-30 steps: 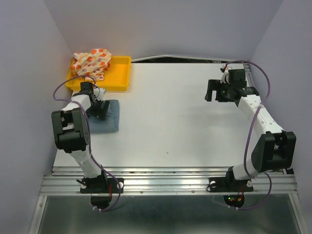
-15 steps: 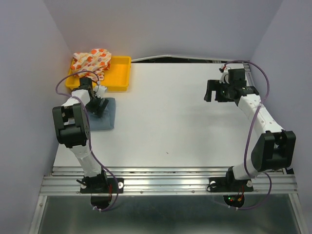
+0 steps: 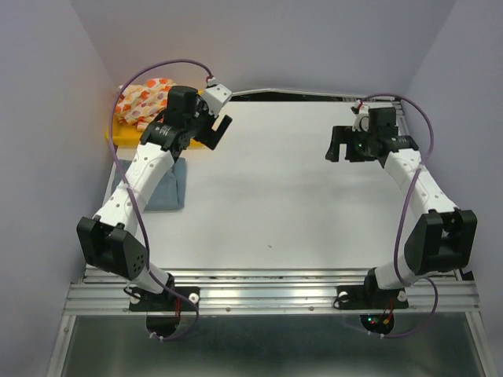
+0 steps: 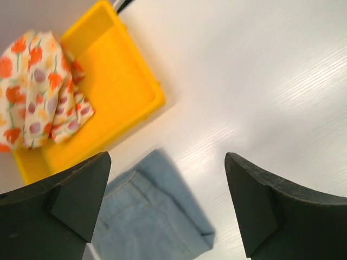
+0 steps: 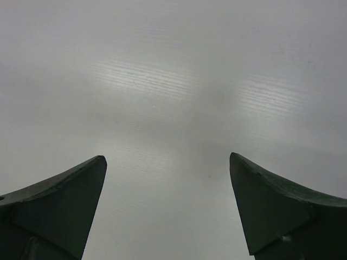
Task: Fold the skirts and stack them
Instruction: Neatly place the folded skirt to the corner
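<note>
Light-blue folded denim skirt (image 3: 161, 188) lies beneath our left hand (image 3: 214, 129), which has lifted off it, wide and empty; we take the white orange-spotted cloth skirt (image 3: 141, 98) ahead next.

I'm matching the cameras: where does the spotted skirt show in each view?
Top external: upper left, the spotted skirt in the yellow tray.
Left wrist: upper left, over the tray's end.
Right wrist: not in it.
Shared landmark: the denim skirt beside the tray.

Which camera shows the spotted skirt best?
The left wrist view: the spotted skirt lies close in the yellow tray. The top view shows it small, partly behind the left arm. The right wrist view shows only table.
</note>
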Controlling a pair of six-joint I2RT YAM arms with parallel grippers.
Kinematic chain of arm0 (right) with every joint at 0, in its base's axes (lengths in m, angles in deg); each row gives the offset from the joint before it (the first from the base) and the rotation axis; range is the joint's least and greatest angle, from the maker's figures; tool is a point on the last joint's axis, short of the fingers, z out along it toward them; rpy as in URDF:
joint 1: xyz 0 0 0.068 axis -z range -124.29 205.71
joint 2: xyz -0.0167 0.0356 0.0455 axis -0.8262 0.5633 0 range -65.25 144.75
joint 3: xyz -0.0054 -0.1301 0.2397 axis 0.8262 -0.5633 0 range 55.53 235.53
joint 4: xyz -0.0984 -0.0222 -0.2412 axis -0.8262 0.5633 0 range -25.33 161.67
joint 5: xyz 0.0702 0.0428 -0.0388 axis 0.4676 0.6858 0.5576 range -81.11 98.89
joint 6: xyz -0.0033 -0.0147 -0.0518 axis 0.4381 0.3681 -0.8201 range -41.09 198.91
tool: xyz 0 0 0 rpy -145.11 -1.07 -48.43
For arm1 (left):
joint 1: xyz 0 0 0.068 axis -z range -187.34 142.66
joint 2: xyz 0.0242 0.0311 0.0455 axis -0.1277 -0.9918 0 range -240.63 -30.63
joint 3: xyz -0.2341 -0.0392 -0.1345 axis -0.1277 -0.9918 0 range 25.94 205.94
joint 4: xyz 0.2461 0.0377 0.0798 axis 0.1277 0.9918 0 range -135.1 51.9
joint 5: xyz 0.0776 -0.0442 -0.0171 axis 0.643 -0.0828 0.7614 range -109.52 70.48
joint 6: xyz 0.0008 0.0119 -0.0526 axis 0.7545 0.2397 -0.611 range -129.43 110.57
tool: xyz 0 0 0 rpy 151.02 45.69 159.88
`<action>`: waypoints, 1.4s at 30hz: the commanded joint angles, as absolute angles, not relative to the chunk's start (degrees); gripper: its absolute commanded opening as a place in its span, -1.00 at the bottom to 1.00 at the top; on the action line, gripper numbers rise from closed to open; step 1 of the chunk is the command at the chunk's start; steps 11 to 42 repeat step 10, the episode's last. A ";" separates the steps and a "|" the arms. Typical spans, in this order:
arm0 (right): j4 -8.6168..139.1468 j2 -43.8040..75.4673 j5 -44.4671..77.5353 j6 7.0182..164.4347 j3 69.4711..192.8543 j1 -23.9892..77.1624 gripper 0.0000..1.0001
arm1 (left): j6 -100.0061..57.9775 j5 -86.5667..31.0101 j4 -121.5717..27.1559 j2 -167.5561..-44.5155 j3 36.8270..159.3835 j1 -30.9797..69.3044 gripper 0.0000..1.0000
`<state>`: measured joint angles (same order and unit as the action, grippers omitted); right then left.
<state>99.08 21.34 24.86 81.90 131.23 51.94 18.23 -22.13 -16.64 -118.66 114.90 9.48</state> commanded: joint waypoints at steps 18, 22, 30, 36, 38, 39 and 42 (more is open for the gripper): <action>90.86 13.24 27.35 79.62 110.21 52.20 1.00 | 7.88 -13.44 -33.50 -113.60 92.31 28.70 0.97; 90.86 13.24 27.35 79.62 110.21 52.20 1.00 | 7.88 -13.44 -33.50 -113.60 92.31 28.70 0.97; 90.86 13.24 27.35 79.62 110.21 52.20 1.00 | 7.88 -13.44 -33.50 -113.60 92.31 28.70 0.97; 90.86 13.24 27.35 79.62 110.21 52.20 1.00 | 7.88 -13.44 -33.50 -113.60 92.31 28.70 0.97; 90.86 13.24 27.35 79.62 110.21 52.20 1.00 | 7.88 -13.44 -33.50 -113.60 92.31 28.70 0.97; 90.86 13.24 27.35 79.62 110.21 52.20 1.00 | 7.88 -13.44 -33.50 -113.60 92.31 28.70 0.97; 90.86 13.24 27.35 79.62 110.21 52.20 1.00 | 7.88 -13.44 -33.50 -113.60 92.31 28.70 0.97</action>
